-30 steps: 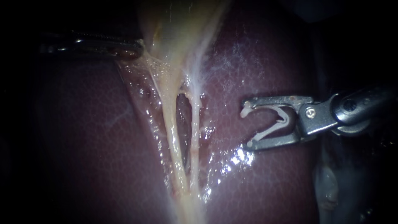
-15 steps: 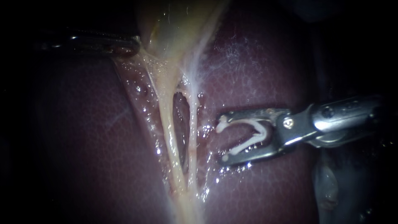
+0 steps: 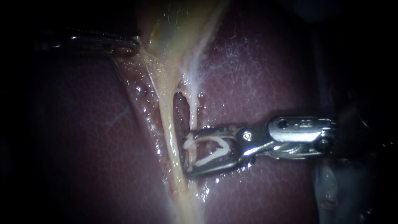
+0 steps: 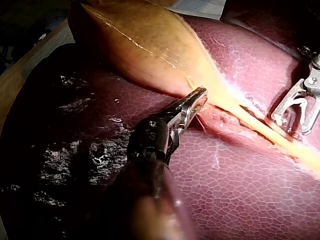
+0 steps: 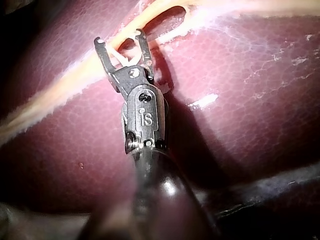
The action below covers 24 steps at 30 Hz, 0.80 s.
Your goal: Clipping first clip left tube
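Pinching the gallbladder's (image 3: 174, 29) edge at eleven o'clock, our left instrument (image 3: 134, 45) leaves open liver (image 3: 269, 74) where our right instrument (image 3: 190, 154) holds one splayed clip (image 3: 215, 145) astride the right tube (image 3: 193, 114) of two.

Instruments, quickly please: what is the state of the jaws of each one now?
Left instrument: jaws shut on the gallbladder at its edge.
Right instrument: jaws apart, holding an open clip, a tube between them.

On the liver (image 3: 257, 83), the gallbladder (image 3: 174, 25) lies far, gripped at its left edge by the left instrument (image 3: 136, 44). Left tube (image 3: 168, 120) and right tube (image 3: 194, 110) run nearward. The right instrument (image 3: 187, 155), clip (image 3: 207, 159) between its jaws, straddles the right tube.
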Available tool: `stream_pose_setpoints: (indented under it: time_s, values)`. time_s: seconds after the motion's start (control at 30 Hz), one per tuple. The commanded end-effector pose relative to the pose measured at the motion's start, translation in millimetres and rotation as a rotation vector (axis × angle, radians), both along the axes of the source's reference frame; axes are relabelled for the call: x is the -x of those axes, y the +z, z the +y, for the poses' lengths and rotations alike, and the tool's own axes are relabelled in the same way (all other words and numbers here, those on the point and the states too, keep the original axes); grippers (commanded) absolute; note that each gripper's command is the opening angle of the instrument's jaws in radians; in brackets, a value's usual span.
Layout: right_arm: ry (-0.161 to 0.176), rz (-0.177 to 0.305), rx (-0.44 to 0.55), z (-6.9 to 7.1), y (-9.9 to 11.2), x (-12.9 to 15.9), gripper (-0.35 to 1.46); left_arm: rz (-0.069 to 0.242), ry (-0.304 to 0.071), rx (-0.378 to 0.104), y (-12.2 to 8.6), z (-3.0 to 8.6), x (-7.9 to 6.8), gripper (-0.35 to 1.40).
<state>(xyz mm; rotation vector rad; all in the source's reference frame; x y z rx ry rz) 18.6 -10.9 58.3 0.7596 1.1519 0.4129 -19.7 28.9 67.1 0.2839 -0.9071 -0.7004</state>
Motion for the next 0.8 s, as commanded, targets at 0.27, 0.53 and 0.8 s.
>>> stream_pose_setpoints:
  time_s: [0.27, 0.53, 0.8]
  values:
    - [0.002, -0.009, -0.037, 0.0, 2.5, 0.4, 0.49, 0.000, 0.000, 0.000, 0.0, 0.0, 0.0, -0.35]
    - [-0.018, -0.003, -0.064, -0.3, 3.7, 0.1, 0.49, 0.000, 0.000, 0.000, 0.0, 0.0, 0.0, -0.35]
    - [-0.034, 0.004, -0.069, -0.4, 4.8, -0.4, 0.49, 0.000, 0.000, 0.000, 0.0, 0.0, 0.1, -0.35]
